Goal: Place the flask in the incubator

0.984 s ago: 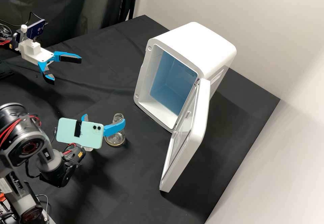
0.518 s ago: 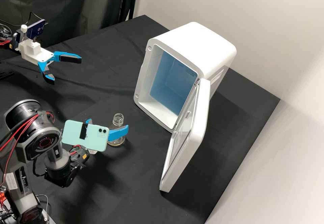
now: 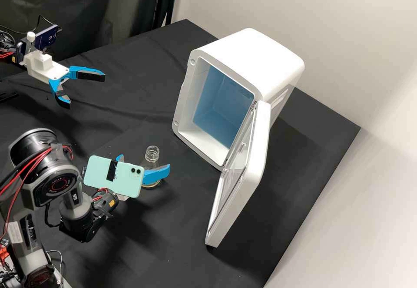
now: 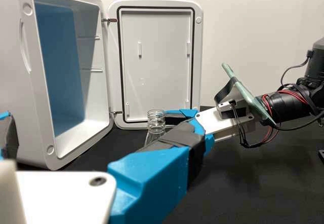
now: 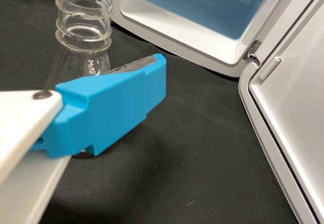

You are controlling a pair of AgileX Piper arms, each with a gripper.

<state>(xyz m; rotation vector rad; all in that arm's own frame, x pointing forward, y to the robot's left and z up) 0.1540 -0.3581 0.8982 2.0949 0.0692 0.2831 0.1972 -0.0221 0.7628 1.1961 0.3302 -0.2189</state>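
Observation:
A small clear glass flask (image 3: pixel 151 160) with a little amber liquid stands upright on the black bench, in front of the white incubator (image 3: pixel 260 62). The incubator's blue chamber (image 3: pixel 221 103) faces the flask and its door (image 3: pixel 243 170) hangs wide open. My right gripper (image 3: pixel 148 171) is open at the flask, one blue finger (image 5: pixel 111 102) along the flask's (image 5: pixel 83 26) near side; a mint phone (image 3: pixel 114 176) on the wrist hides all but the tip of the other finger. My left gripper (image 3: pixel 84 89) hovers open at the far left, holding nothing. Its view shows the flask (image 4: pixel 155 127) and the right arm (image 4: pixel 283 105).
The open door juts toward the bench's front edge, right of the flask. The right arm's grey joints (image 3: pixel 47 179) fill the near left corner. Cables and dark drapes (image 3: pixel 87 5) lie behind the left arm. Bare black cloth (image 3: pixel 130 101) separates the two grippers.
The right arm has moved right and lower, sliding its finger farther along the flask's near side. The flask, the incubator and the left arm have stayed put.

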